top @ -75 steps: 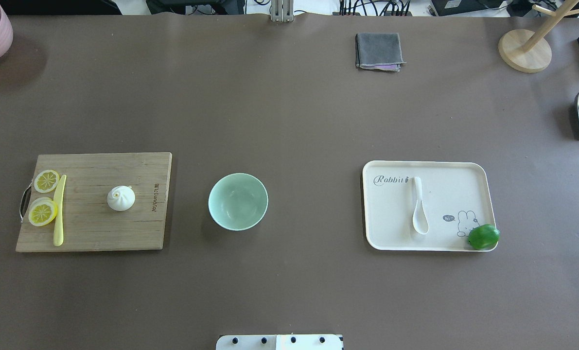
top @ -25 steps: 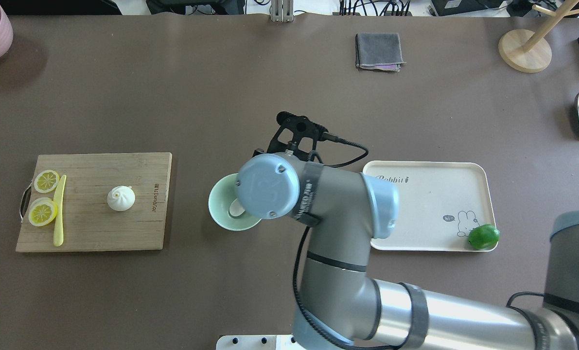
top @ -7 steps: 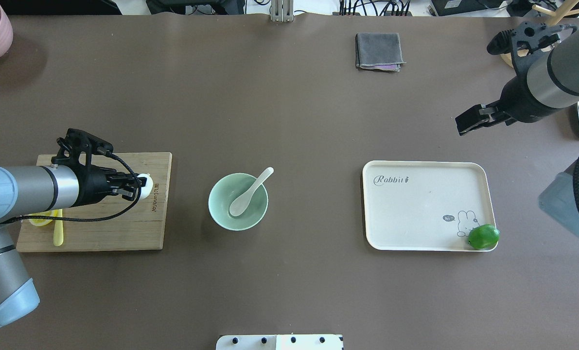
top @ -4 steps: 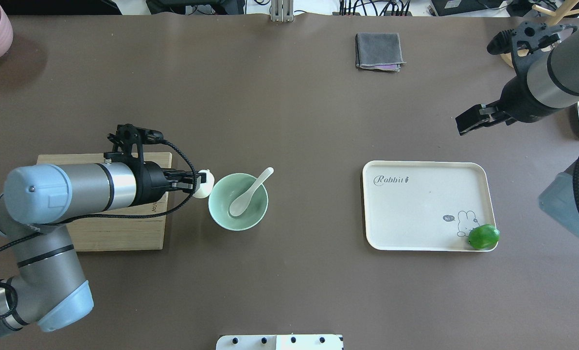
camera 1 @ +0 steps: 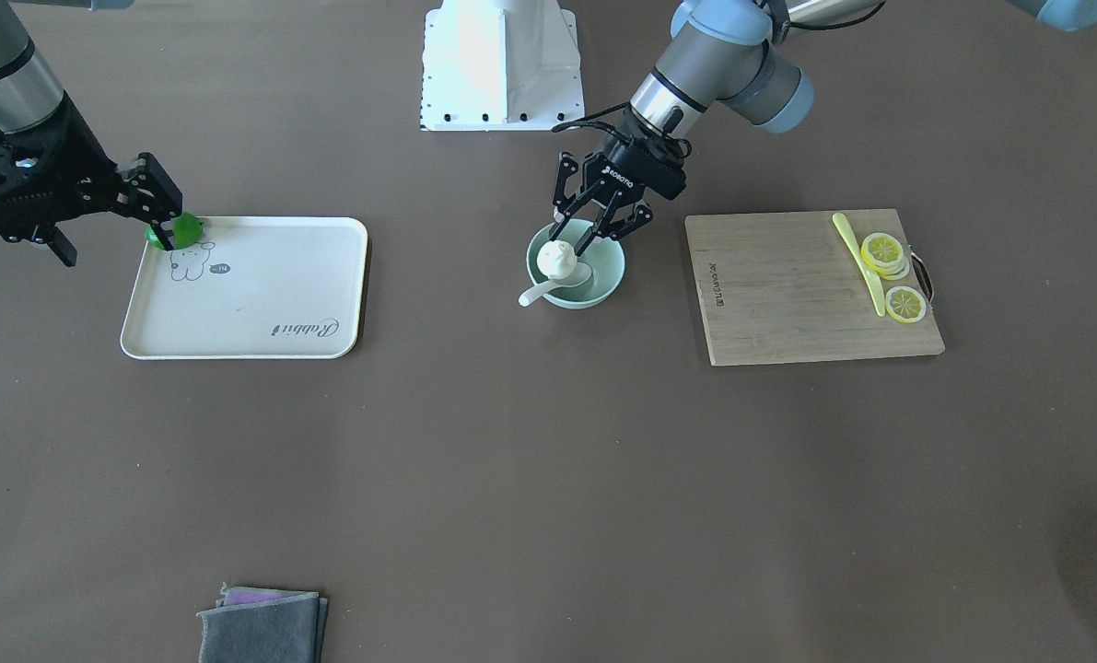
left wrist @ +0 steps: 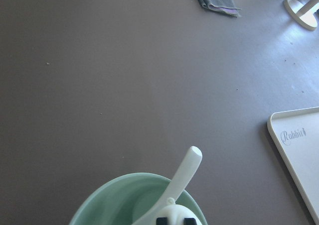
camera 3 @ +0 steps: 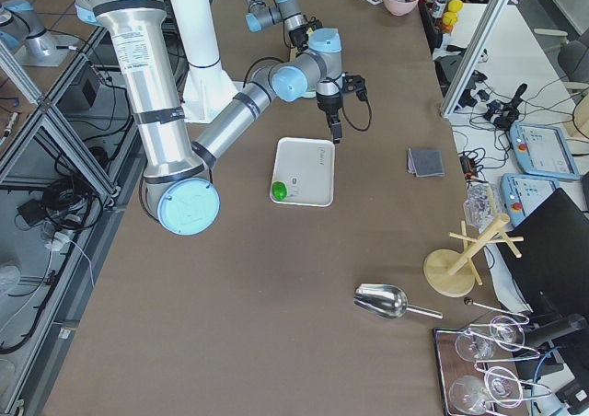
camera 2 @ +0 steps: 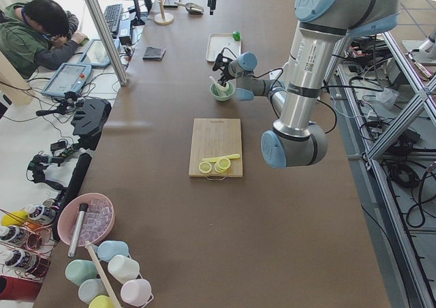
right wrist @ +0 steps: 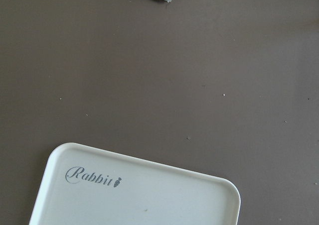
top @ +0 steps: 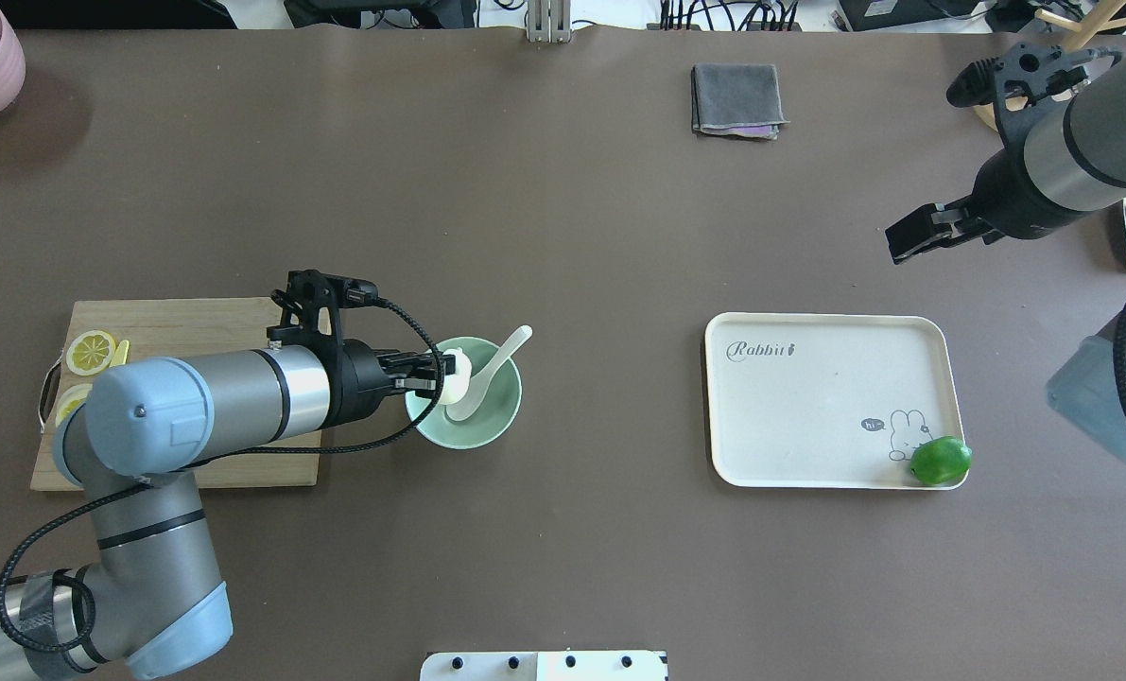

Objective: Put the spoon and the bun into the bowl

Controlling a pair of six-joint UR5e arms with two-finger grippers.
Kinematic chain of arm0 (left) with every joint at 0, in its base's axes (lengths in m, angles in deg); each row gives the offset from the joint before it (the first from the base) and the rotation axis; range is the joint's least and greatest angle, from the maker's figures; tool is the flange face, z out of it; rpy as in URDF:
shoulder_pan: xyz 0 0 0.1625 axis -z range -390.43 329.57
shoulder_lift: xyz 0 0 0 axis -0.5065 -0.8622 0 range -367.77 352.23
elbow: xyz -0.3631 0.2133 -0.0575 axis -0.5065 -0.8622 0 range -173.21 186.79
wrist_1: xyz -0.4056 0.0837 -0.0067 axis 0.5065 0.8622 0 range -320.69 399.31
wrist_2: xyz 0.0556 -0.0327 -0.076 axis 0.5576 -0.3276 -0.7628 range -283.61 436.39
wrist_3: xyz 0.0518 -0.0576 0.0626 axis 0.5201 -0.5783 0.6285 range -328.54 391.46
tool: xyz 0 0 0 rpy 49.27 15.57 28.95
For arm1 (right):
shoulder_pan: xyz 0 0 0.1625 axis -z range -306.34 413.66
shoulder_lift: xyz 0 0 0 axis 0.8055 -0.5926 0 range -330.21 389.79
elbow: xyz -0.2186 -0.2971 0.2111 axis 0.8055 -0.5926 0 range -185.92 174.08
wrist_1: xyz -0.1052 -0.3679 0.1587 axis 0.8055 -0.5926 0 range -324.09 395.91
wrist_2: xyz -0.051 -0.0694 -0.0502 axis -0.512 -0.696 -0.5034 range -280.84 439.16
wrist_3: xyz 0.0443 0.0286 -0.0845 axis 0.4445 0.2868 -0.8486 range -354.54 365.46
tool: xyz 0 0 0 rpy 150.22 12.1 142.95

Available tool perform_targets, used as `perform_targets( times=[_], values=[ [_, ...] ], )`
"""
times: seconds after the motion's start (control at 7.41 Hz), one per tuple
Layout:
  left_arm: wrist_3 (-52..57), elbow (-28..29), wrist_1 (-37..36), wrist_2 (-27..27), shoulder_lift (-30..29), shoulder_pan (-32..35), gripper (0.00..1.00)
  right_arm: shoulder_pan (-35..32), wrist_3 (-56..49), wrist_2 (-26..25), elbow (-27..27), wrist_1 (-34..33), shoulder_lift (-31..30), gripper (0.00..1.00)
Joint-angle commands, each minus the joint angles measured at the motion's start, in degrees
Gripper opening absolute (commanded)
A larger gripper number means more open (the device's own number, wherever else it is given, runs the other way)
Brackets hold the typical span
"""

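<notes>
Clamping the small round white pleated bun (camera 1: pixel 555 260), the left gripper (top: pixel 438 376) hovered over the pale mint-green round bowl (top: pixel 487 430), where the glossy white ceramic soup spoon (top: pixel 511 345) lay, handle against the rim. Only the release seemed left: lower slightly, part the fingers, lift clear. The right gripper (top: pixel 914 236) hung well apart, open and empty.
</notes>
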Motion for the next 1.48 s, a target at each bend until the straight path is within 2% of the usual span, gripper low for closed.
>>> perform_targets(
  times=[0.0, 0.13, 0.27, 0.4, 0.54, 0.67, 0.94, 1.08, 1.21, 1.35],
  values=[
    [-0.7, -0.2, -0.1, 0.3, 0.2, 0.0, 0.98, -0.1, 0.0, 0.0, -0.2, 0.0, 0.0, 1.00],
    [-0.3, -0.7, -0.6, -0.3, 0.4, 0.6, 0.98, -0.7, -0.3, 0.1, -0.6, 0.0, 0.0, 1.00],
    [-0.2, -0.7, -0.7, -3.4, 1.7, 2.5, 0.98, -1.9, -1.0, 0.3, -0.9, 0.0, -0.2, 1.00],
    [-0.1, -0.5, -0.8, -13.4, 3.9, 8.9, 0.98, -4.1, -1.8, 1.0, -2.0, 0.0, -0.2, 1.00],
    [4.9, -0.2, -0.8, -24.2, 6.0, 15.8, 0.98, -6.7, -6.5, 1.9, -3.0, -0.3, -0.4, 1.00],
    [13.6, -0.2, -0.8, -31.8, 11.0, 21.7, 0.98, -11.4, -12.5, 6.5, -4.8, -0.2, -1.8, 1.00],
    [28.4, 0.1, -2.9, -43.6, 19.0, 34.6, 0.99, -21.9, -30.4, 12.6, -8.7, -0.1, -7.5, 1.00],
    [39.6, 0.0, -7.0, -47.6, 22.1, 40.9, 0.99, -25.6, -37.8, 13.6, -10.3, -0.1, -10.7, 1.00],
    [50.6, -0.3, -12.8, -48.9, 24.3, 46.8, 1.00, -27.8, -43.0, 13.4, -11.4, 0.0, -13.9, 1.00],
    [60.3, 0.0, -17.7, -48.9, 25.7, 52.5, 1.00, -30.6, -48.5, 13.4, -13.6, 0.0, -14.7, 1.00]
  ],
)
